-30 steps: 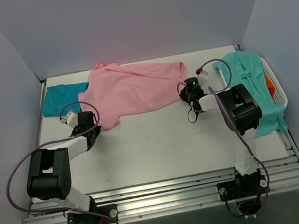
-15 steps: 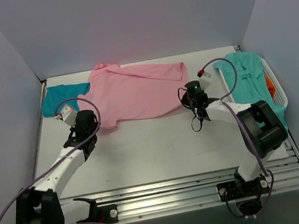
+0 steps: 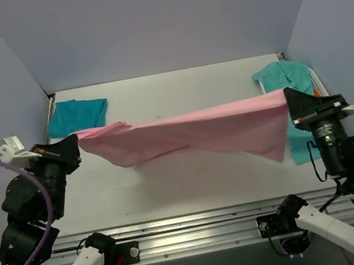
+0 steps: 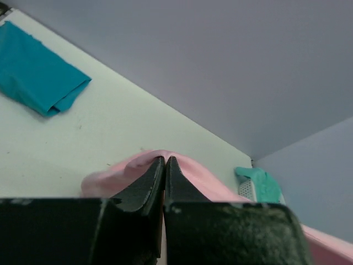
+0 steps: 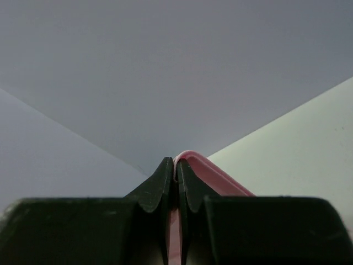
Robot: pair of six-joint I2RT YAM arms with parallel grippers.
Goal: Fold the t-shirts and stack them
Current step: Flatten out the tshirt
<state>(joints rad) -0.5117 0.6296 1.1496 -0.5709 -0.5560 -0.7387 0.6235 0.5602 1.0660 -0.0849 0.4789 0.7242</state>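
The light pink t-shirt (image 3: 191, 133) hangs stretched in the air between both grippers, high above the table, sagging low toward its right end. My left gripper (image 3: 74, 138) is shut on its left end; pink cloth (image 4: 190, 171) bulges around the closed tips (image 4: 165, 158). My right gripper (image 3: 287, 94) is shut on the right end; pink cloth (image 5: 220, 176) shows at its tips (image 5: 175, 161). The darker teal t-shirt (image 3: 78, 115) lies folded at the table's back left, also in the left wrist view (image 4: 36, 72). The aqua-green t-shirt (image 3: 284, 79) drapes over the basket at the right.
The white plastic laundry basket (image 3: 315, 79) stands at the table's right edge, mostly hidden by the right arm and the aqua-green shirt; it shows in the left wrist view (image 4: 248, 190) too. Grey walls enclose the table on three sides.
Both arms have risen and spread apart, lifting the pink t-shirt off the table and pulling it taut between them. The teal and aqua-green shirts have not moved.
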